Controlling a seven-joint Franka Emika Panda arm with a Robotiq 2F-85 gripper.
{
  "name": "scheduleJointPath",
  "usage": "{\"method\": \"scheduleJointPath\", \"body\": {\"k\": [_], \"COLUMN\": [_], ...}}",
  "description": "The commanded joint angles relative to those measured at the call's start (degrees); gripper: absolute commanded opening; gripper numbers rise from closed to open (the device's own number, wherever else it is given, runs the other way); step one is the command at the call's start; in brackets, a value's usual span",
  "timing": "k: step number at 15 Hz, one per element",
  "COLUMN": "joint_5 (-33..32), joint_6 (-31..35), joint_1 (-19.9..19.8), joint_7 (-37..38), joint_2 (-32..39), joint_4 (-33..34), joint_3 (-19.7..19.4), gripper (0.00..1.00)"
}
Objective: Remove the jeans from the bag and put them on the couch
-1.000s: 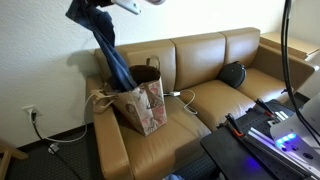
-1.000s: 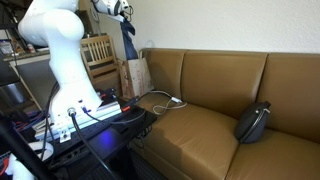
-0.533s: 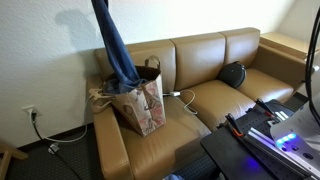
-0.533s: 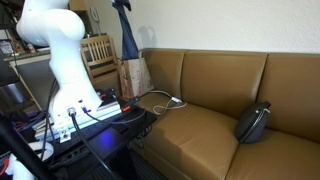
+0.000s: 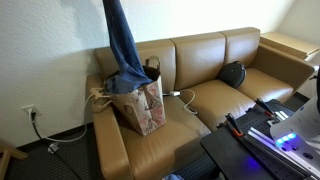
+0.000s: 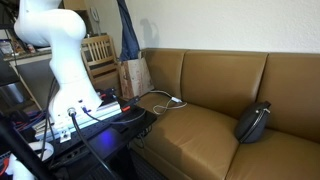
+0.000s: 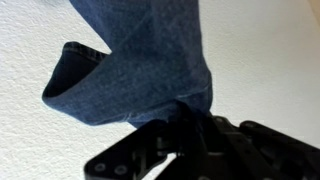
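Observation:
The dark blue jeans point(image 5: 122, 45) hang straight down from above the picture, their lower end still inside the brown floral paper bag point(image 5: 143, 105). The bag stands on the arm end of the tan leather couch point(image 5: 215, 70). In an exterior view the jeans point(image 6: 127, 30) hang above the bag point(image 6: 135, 76). The gripper is out of frame in both exterior views. In the wrist view the gripper point(image 7: 190, 112) is shut on a fold of the jeans point(image 7: 135, 60) against a white wall.
A small black case point(image 5: 232, 73) lies on the far couch seat, also in an exterior view point(image 6: 252, 122). A white cable point(image 5: 183, 97) lies on the seat beside the bag. The robot's white base point(image 6: 62, 60) and a wooden chair point(image 6: 97, 52) stand near the bag.
The gripper has lifted the jeans higher and out of the top of the picture. More of the jeans has come out of the bag and they hang straighter.

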Motion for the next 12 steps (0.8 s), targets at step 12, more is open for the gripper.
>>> {"method": "scheduleJointPath", "body": {"k": [12], "joint_5": [23.78], "joint_6": [6.30], "joint_1": [-0.12], "joint_7": [-6.09], "joint_2": [-18.13], "joint_4": [0.32], "joint_3": [-13.67], "gripper": [0.11]}}
